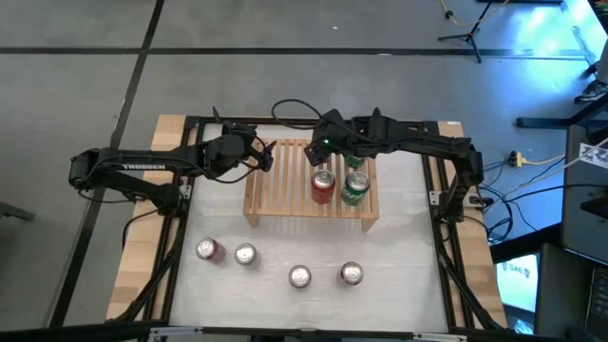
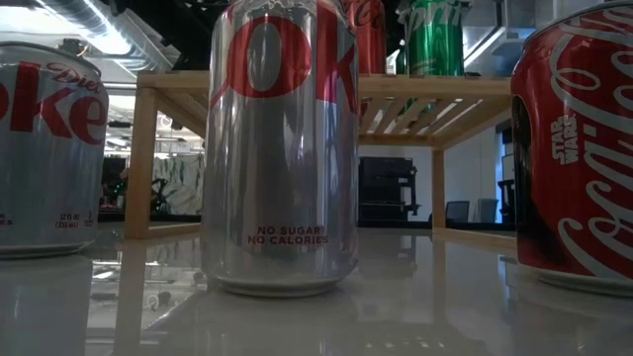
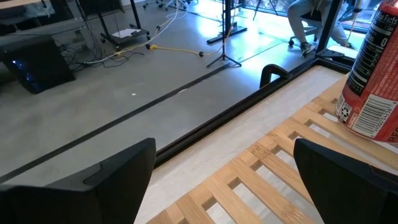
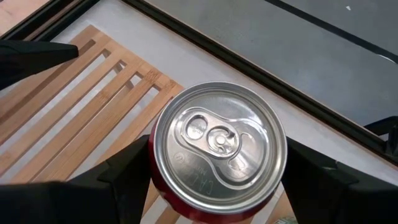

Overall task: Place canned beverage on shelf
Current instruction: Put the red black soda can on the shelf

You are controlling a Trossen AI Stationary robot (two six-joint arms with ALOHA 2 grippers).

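The light wooden shelf (image 1: 285,195) stands mid-table. A red can (image 1: 323,186) and a green can (image 1: 355,188) stand upright on its slatted top, toward its right end; both also show in the low view, the red can (image 2: 367,35) and the green can (image 2: 435,35). My right gripper (image 1: 325,163) is shut on another red can, behind that one (image 4: 219,144). My left gripper (image 1: 267,157) is open and empty above the shelf's far left part, with its fingers (image 3: 118,180) spread wide over the slats (image 3: 261,168). My right gripper pinches the rear red can's two opposite sides just under its top rim (image 4: 155,163) between its two fingers. The fingers come from above, slanting from the right. The can stands upright with its base on the shelf top (image 2: 367,71).
Several more cans stand on the white table in front of the shelf: a red one (image 1: 208,250) and silver ones (image 1: 245,255) (image 1: 300,276) (image 1: 350,274). In the low view they (image 2: 282,148) block part of the shelf. The shelf's left half is bare.
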